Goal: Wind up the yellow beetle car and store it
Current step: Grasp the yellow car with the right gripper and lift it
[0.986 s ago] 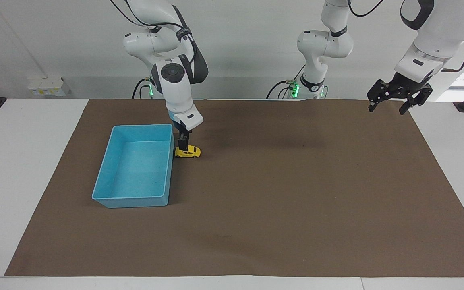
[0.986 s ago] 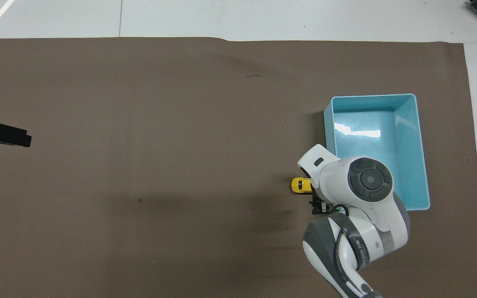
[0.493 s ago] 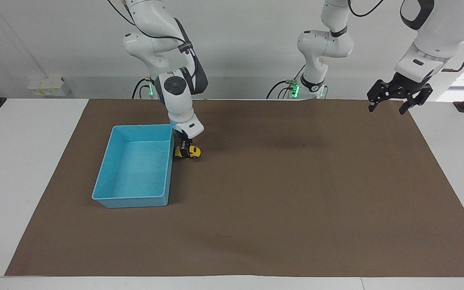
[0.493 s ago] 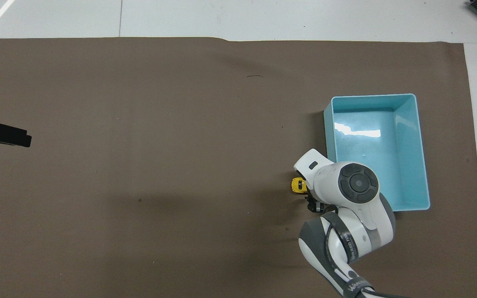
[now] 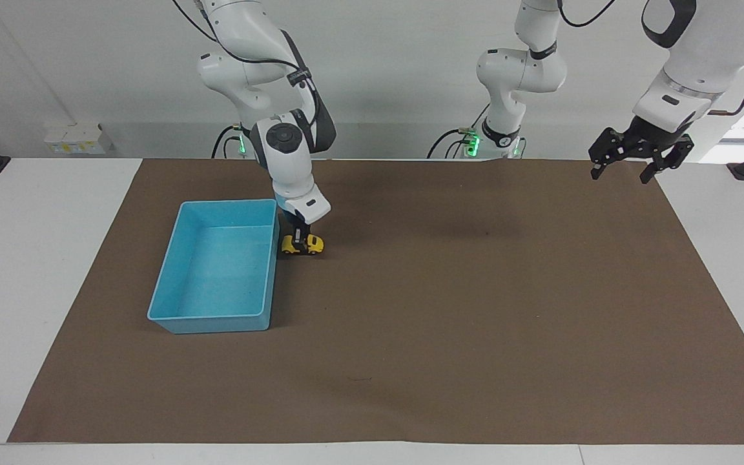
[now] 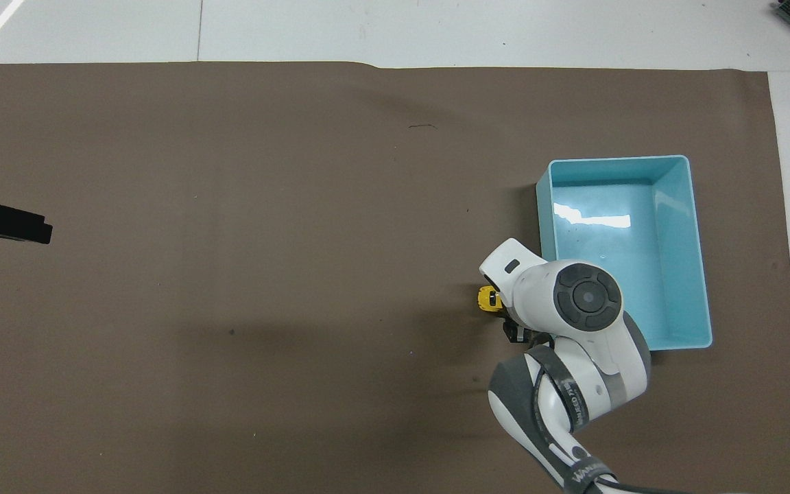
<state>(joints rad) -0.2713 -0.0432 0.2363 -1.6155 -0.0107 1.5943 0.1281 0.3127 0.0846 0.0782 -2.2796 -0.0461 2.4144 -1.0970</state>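
Note:
The yellow beetle car [image 5: 310,245] stands on the brown mat, close beside the blue tray [image 5: 172,258] near that tray's corner nearest the robots. My right gripper [image 5: 299,239] is down over the car's middle, shut on the yellow beetle car, with its dark fingers across the body. From overhead only the car's tip [image 6: 485,300] peeks out beside the right arm's wrist. My left gripper [image 5: 638,157] hangs open in the air over the mat's corner at the left arm's end; in the overhead view the left gripper [image 6: 25,226] pokes in at the edge.
The blue tray [image 6: 700,274] holds nothing. The brown mat [image 5: 475,310] covers most of the white table. A small dark mark [image 6: 422,126] lies on the mat far from the robots.
My right gripper came down from just above the car and shut across its middle. The car stays beside the tray. The left arm has not moved.

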